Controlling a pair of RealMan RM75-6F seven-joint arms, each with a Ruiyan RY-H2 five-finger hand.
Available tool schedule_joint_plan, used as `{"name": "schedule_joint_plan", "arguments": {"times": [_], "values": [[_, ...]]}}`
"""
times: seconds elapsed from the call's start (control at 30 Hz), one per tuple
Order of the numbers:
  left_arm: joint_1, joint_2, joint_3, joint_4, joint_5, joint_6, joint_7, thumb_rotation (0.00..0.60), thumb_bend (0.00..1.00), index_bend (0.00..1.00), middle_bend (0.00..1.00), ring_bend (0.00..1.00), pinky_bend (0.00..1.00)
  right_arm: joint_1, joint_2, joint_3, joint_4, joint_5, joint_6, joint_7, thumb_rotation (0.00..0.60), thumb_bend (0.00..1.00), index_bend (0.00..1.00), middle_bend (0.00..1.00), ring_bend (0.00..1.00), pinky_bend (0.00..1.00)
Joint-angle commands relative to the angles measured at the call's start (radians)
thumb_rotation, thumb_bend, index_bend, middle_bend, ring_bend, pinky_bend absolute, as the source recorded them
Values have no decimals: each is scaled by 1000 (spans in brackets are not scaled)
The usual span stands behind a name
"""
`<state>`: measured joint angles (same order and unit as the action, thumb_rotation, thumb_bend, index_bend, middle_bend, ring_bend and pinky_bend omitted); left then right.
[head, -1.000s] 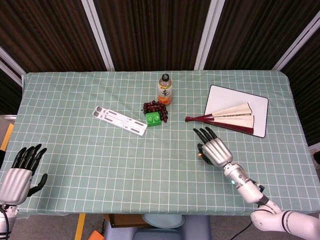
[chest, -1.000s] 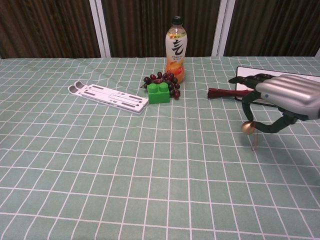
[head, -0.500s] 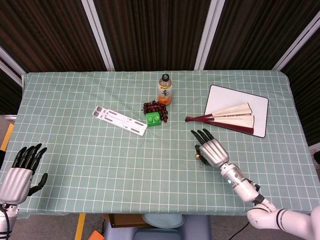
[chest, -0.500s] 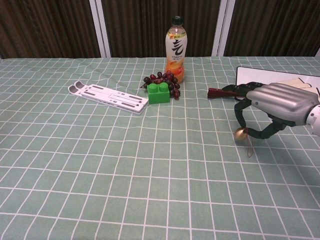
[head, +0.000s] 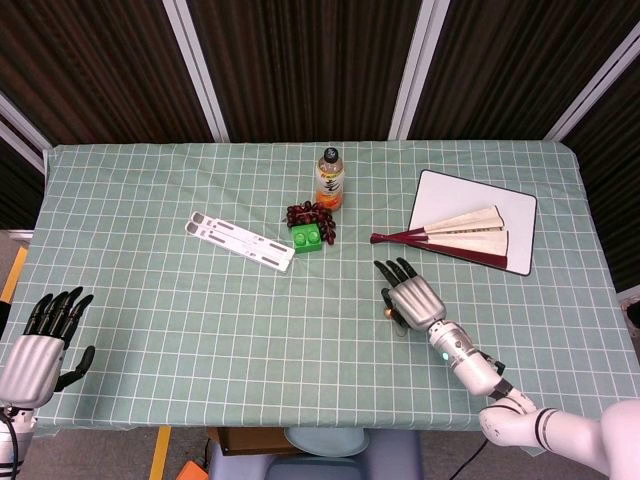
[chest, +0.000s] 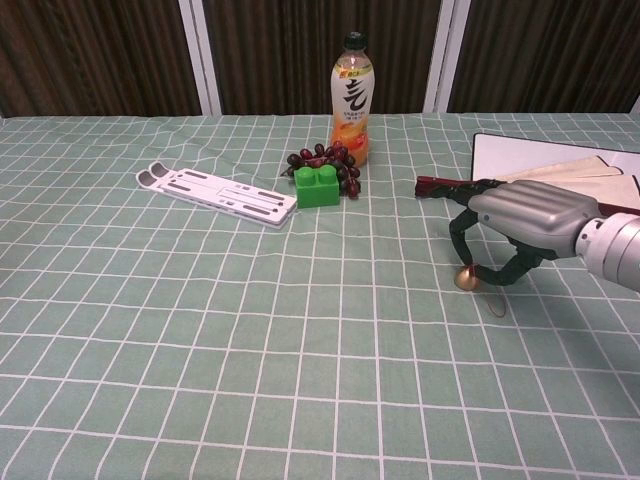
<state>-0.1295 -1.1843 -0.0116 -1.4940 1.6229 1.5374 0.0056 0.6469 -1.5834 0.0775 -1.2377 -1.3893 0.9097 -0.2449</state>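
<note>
While spread and holding nothing, left hand (head: 40, 340) at lower left of the head view. Right hand (chest: 520, 225) at centre right, fingers curled, pinching a small brass bell (chest: 466, 278) low over the green checked tablecloth (chest: 200, 330). Farther up: folding fan (head: 450, 235) on white board (head: 520, 205), green block (chest: 318, 186), grapes (chest: 325, 160), bottle (chest: 351, 100).
</note>
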Motion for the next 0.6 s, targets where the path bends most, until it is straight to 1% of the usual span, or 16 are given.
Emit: {"name": "schedule_joint_plan", "arguments": {"times": [0.03,0.17,0.37,0.47,0.57,0.6], "values": [[0,0,0,0,1,0,2,600,443,0,0,0,22,-1,7,-4,-8,0,2,-9,600,618,600,99,0,0],[1,0,1,-1,3,5,2,600,443,0,0,0,22,-8,23,-10,-29,1,12,-19,600,618,499,97,0,0],[2,0,1,-1,7,8,1,600,443,0,0,0,22,-27,57,-17,-73,-7,51,-32,600,618,420,74,0,0],[4,0,2,-1,8,11,1,600,443,0,0,0,22,-48,83,-24,-112,-28,99,-37,600,618,380,61,0,0],[5,1,1,-2,9,16,2,600,443,0,0,0,23,-81,117,-38,-164,-66,171,-32,600,618,308,41,0,0],[6,1,1,-2,10,18,2,600,442,0,0,0,23,-96,127,-44,-180,-81,201,-30,600,616,267,31,0,0]]}}
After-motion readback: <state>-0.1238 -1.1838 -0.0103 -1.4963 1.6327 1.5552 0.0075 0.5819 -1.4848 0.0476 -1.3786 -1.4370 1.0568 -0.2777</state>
